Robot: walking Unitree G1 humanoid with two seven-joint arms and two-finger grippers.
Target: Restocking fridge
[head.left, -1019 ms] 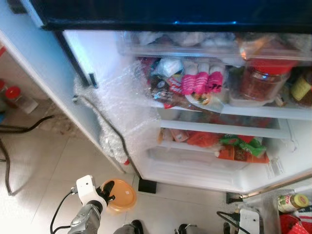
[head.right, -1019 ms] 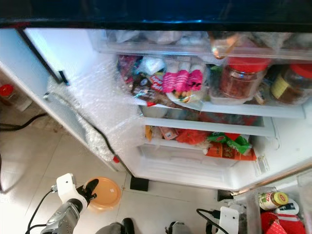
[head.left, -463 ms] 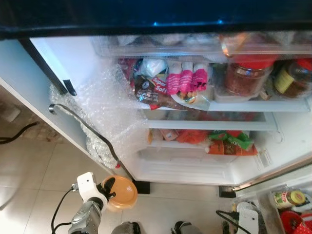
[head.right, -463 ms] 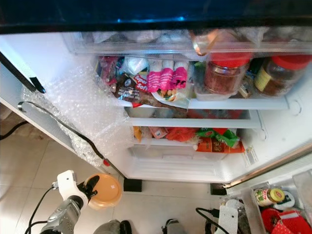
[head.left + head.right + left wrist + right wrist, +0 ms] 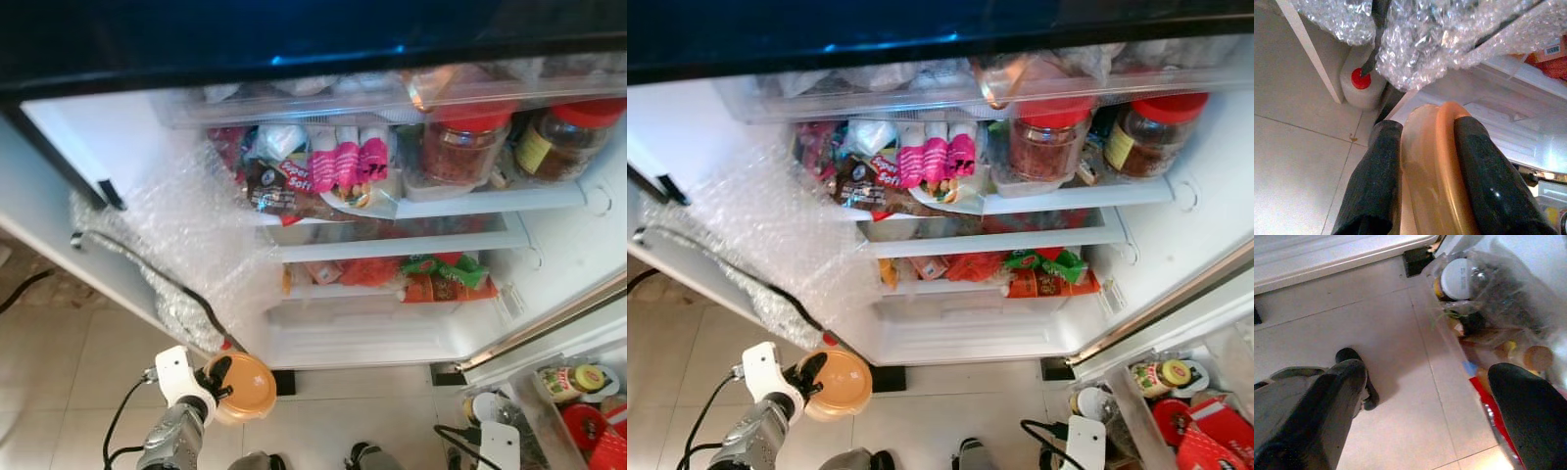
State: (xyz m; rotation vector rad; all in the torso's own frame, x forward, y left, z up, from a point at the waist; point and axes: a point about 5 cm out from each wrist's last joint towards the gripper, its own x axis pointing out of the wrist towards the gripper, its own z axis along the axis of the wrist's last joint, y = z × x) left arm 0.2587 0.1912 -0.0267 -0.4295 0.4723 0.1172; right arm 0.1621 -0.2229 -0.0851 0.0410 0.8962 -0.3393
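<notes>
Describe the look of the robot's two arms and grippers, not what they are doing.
The left arm is silver metal, ending in a white block at the wrist with a thin black cable looping off it. The left gripper has two thick, rounded, glossy black fingers. The right arm shows a white wrist block with a black cable; the right gripper has the same black fingers.

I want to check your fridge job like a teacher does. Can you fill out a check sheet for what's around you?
Surface: pale tiled floor before the open fridge.
Job's things: orange lidded tub, clamped in the left tool.
Clutter: red-lidded jars, pink packets, green and orange packs on shelves; bin of groceries at right.
Grippers: left tool shut on the tub; right tool open above the floor.
Cables: black cable over bubble wrap.
Surroundings: red-capped bottle by the fridge.
</notes>
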